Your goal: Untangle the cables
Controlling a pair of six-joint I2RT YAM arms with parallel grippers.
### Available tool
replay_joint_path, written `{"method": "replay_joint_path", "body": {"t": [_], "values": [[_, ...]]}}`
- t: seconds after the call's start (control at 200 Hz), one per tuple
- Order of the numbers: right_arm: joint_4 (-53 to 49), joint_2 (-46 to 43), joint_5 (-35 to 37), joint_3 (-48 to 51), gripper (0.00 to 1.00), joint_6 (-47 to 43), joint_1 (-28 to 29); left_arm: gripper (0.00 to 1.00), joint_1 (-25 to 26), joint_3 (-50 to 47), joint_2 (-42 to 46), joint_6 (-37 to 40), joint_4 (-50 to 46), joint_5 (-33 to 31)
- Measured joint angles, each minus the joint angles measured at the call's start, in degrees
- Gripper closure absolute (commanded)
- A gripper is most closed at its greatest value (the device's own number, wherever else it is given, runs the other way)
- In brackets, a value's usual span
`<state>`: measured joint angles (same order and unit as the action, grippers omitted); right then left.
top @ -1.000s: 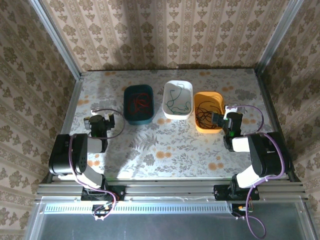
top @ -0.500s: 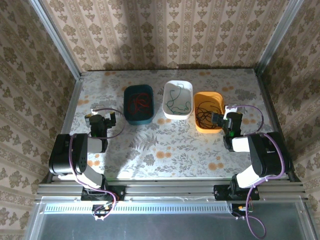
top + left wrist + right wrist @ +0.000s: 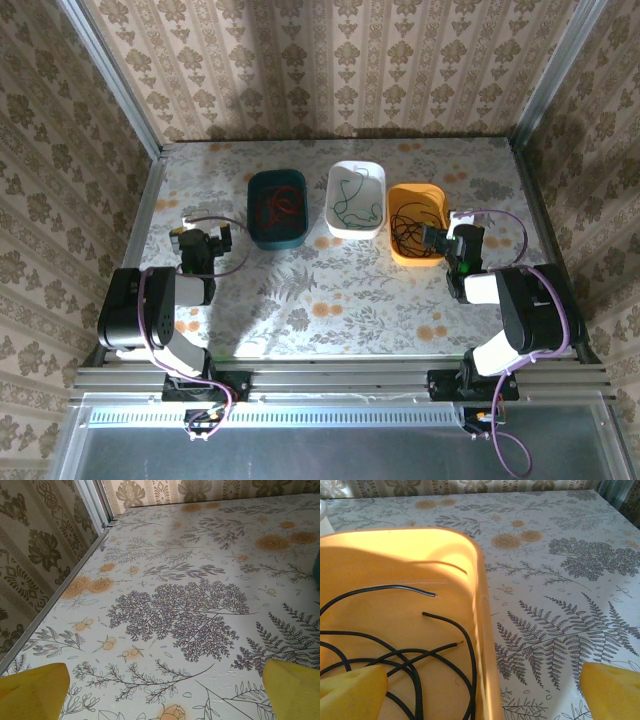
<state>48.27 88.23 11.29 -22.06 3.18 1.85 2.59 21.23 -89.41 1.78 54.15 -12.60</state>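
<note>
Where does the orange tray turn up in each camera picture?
Top external: orange tray, rightmost in the row, right of centre.
Right wrist: its wall takes the left half, seen close up.
Shared landmark: black cables lying inside it; the floral table runs through all three views.

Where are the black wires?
From above, the black wires lie in the orange tray, the rightmost one, beside the white tray and just left of the right gripper.
</note>
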Motion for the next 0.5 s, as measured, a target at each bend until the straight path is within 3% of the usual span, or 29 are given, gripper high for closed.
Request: {"method": "replay_joint_path", "body": {"t": [0.5], "values": [[-0.2, 0.0, -3.0, -0.6, 0.00, 0.0, -1.0, 0.00, 0.0, 0.0, 0.0, 0.0, 0.2, 0.0]]}}
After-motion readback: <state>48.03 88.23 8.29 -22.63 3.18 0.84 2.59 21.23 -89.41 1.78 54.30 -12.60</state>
